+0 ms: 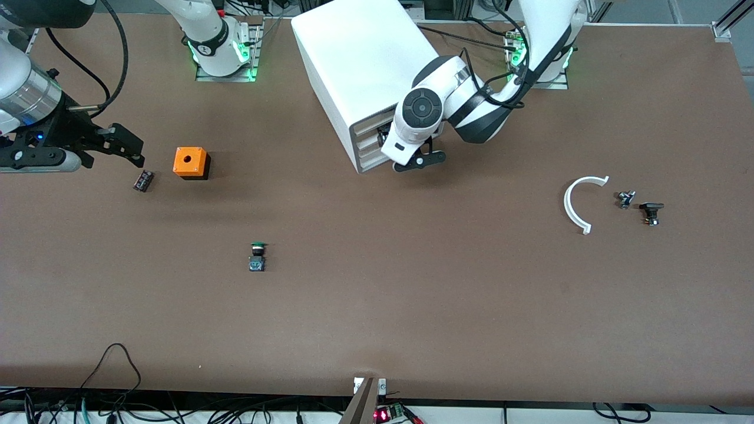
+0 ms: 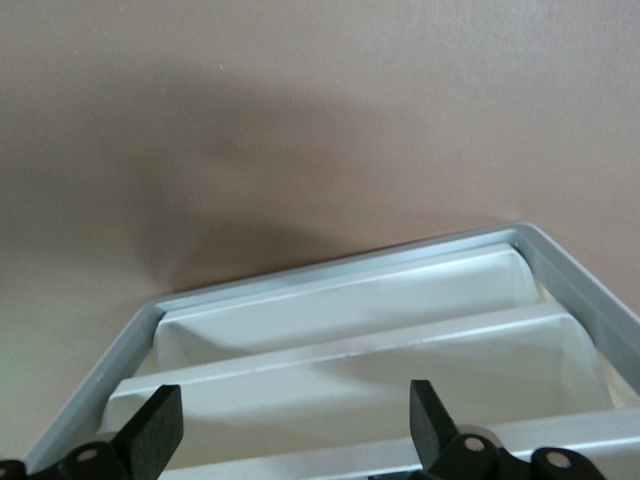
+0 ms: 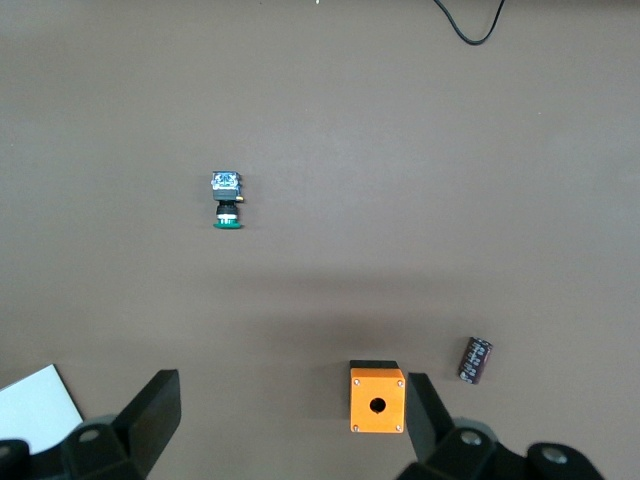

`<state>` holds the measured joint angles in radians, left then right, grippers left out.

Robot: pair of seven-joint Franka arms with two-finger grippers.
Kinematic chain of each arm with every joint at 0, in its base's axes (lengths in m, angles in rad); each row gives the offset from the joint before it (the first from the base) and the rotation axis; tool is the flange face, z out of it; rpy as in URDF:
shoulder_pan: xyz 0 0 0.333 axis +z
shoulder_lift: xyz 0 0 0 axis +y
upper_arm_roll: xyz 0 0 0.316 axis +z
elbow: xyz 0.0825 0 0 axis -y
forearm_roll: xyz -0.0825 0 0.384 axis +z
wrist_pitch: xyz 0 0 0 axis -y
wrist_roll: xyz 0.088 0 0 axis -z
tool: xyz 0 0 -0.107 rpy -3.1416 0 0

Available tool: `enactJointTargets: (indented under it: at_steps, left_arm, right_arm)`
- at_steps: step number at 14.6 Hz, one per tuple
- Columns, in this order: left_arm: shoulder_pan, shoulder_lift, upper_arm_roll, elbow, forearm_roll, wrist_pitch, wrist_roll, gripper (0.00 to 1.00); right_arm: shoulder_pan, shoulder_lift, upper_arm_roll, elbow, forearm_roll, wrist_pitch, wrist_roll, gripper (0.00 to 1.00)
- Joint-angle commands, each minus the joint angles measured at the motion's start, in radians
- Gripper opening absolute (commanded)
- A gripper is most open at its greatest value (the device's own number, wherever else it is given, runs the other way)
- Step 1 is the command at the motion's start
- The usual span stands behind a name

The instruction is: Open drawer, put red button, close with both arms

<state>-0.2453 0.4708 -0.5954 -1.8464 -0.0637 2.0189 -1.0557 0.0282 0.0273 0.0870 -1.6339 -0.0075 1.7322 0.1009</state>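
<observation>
Front view is showing the left end effector hanging at the cabinet front, the right end effector hovering over the surface beside the orange box. Left wrist view is showing spread fingers facing the drawer, shut. Right wrist view is showing spread fingers over the orange box; the red button is showing nowhere.

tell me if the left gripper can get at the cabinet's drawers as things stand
Probably yes: the left gripper, fingers open, is right at the front of the cabinet, and nothing stands between it and the drawer fronts.

Cabinet front hidden by left arm
</observation>
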Motion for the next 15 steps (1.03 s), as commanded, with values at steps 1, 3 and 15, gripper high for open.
enactJointTargets:
  at_steps: [1, 3, 15]
  left_arm:
    - [0.011, -0.029, -0.015, -0.02, -0.033, -0.017, -0.004, 1.0]
    - [0.026, -0.037, -0.014, -0.011, -0.033, -0.04, 0.005, 1.0]
    - [0.424, -0.086, 0.0, 0.462, 0.197, -0.489, 0.704, 1.0]
  right_arm:
    - [-0.016, 0.008, 0.016, 0.028, 0.001, -0.013, 0.017, 1.0]
    - [-0.019, 0.013, 0.014, 0.028, 0.003, -0.011, 0.017, 1.0]
    - [-0.017, 0.008, 0.014, 0.026, 0.001, -0.014, 0.023, 1.0]
